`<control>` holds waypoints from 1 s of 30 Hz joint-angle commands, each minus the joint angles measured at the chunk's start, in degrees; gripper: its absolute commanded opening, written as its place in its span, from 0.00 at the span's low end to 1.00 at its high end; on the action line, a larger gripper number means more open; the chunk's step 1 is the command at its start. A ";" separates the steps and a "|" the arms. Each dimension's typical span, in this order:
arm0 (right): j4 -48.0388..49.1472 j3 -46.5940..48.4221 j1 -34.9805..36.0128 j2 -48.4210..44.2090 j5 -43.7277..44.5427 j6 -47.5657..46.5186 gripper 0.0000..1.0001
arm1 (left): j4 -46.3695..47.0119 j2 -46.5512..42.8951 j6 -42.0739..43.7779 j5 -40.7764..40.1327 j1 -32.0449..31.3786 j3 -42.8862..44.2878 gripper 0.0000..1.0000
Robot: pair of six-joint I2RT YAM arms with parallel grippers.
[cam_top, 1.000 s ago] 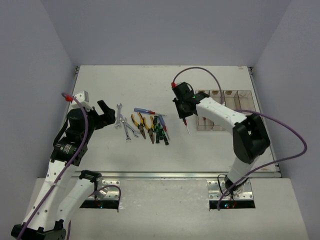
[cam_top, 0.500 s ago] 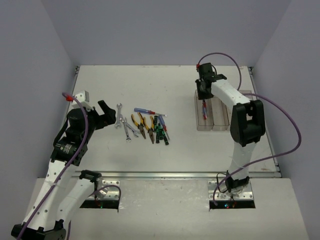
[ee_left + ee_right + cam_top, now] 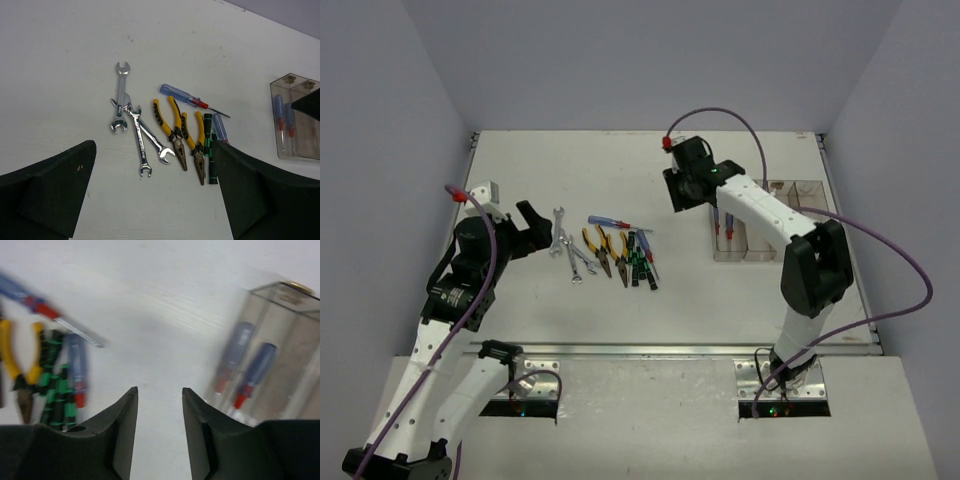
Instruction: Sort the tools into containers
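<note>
Though both empty, left gripper (image 3: 155,150) wide-spread, right gripper (image 3: 159,395) part-spread beside clear rectangular bins (image 3: 745,252).

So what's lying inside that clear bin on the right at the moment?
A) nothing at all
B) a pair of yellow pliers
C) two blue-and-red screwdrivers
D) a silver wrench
C: the right wrist view shows two blue-and-red screwdrivers inside the clear bin, while the pliers and wrenches lie out on the table.
</note>
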 commanded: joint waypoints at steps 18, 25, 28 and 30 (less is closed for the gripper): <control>3.70 8.50 11.98 20.39 -2.21 6.66 0.25 | 2.64 -0.72 0.12 -0.70 -0.31 -0.10 1.00; 2.53 8.41 11.80 21.51 1.87 6.20 0.13 | 2.60 -0.85 0.12 -0.62 -0.31 -0.10 1.00; 2.55 7.41 11.76 19.56 1.14 6.37 0.10 | 2.61 -0.83 0.12 -0.62 -0.31 -0.10 1.00; 2.62 6.70 11.72 16.48 0.52 6.55 0.08 | 2.66 -0.83 0.12 -0.55 -0.31 -0.04 1.00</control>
